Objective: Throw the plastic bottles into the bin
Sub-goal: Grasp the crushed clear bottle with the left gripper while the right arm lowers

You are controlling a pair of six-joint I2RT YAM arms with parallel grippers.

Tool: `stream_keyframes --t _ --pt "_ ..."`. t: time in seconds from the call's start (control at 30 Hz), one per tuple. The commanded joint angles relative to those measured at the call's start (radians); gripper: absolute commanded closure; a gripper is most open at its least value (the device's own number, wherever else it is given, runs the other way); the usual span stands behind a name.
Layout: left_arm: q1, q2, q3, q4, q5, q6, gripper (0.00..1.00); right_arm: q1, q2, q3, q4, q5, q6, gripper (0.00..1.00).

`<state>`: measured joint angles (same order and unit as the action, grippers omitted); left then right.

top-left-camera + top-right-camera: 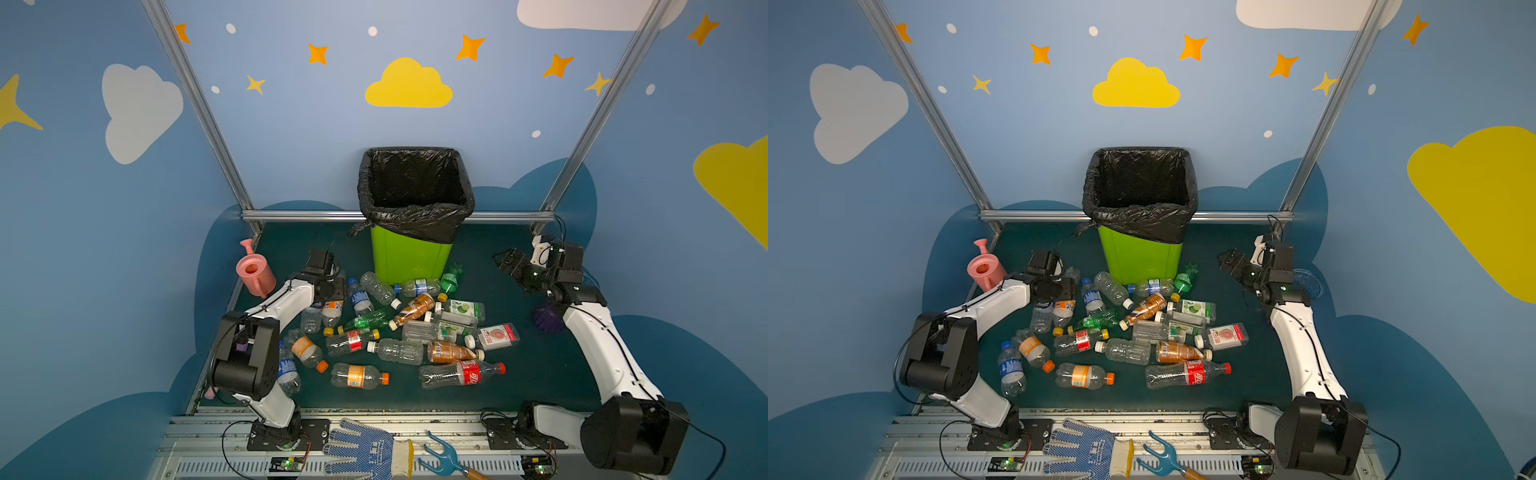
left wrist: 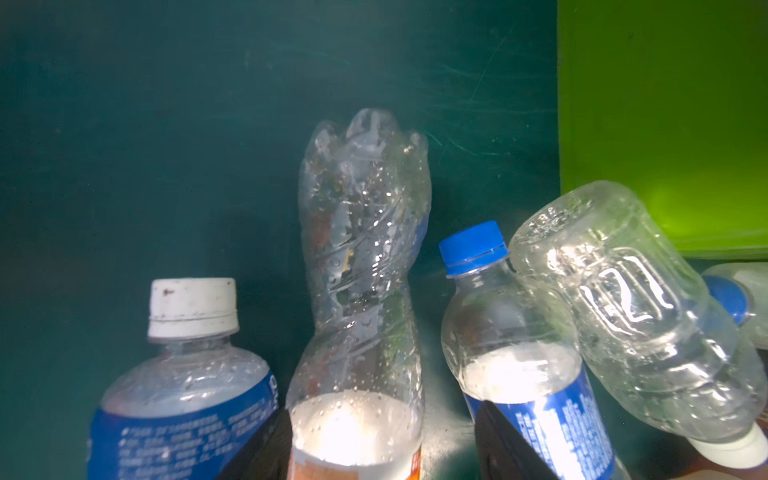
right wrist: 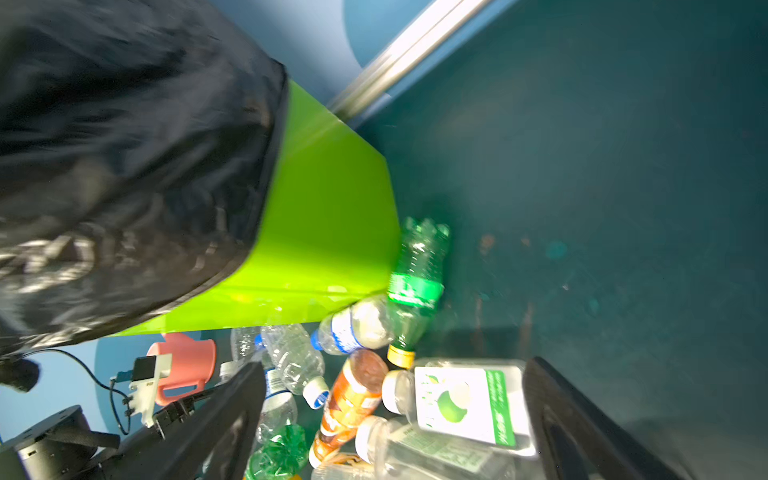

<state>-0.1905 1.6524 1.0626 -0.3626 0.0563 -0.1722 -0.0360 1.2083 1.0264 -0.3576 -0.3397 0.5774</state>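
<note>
Left gripper (image 2: 382,409) is down among the plastic bottles (image 1: 399,351), jaws part-spread astride the orange-labelled bottle (image 2: 361,249), one finger (image 2: 262,453) on its side, a gap at the other; that bottle lies on the worktop (image 1: 536,370) front-left of the bin (image 1: 409,257), long axis front to back, base aimed at the back wall (image 1: 311,145). Crowding it: a white-capped bottle (image 2: 183,399) just beside on its left, a blue-capped bottle (image 2: 519,374) on its right with a clear bottle (image 2: 631,316) leaning against that. Right gripper (image 1: 503,258) hangs spread and empty, right of the bin.
</note>
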Motion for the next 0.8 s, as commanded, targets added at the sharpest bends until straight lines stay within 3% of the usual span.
stream_keyframes --t 0.0,0.27,0.43,0.77 --pt "-0.004 0.033 0.036 -0.073 0.004 -0.009 0.32 -0.017 -0.033 -0.041 0.025 -0.013 0.017 0.05" --pt "-0.010 0.103 0.081 -0.118 -0.018 -0.031 0.34 -0.046 -0.042 -0.068 0.031 -0.023 0.039 0.05" --pt "-0.015 0.149 0.125 -0.157 -0.032 -0.029 0.27 -0.056 -0.039 -0.069 0.029 -0.036 0.041 0.05" --pt "-0.019 0.207 0.179 -0.189 -0.025 -0.024 0.32 -0.080 -0.029 -0.081 0.039 -0.058 0.052 0.05"
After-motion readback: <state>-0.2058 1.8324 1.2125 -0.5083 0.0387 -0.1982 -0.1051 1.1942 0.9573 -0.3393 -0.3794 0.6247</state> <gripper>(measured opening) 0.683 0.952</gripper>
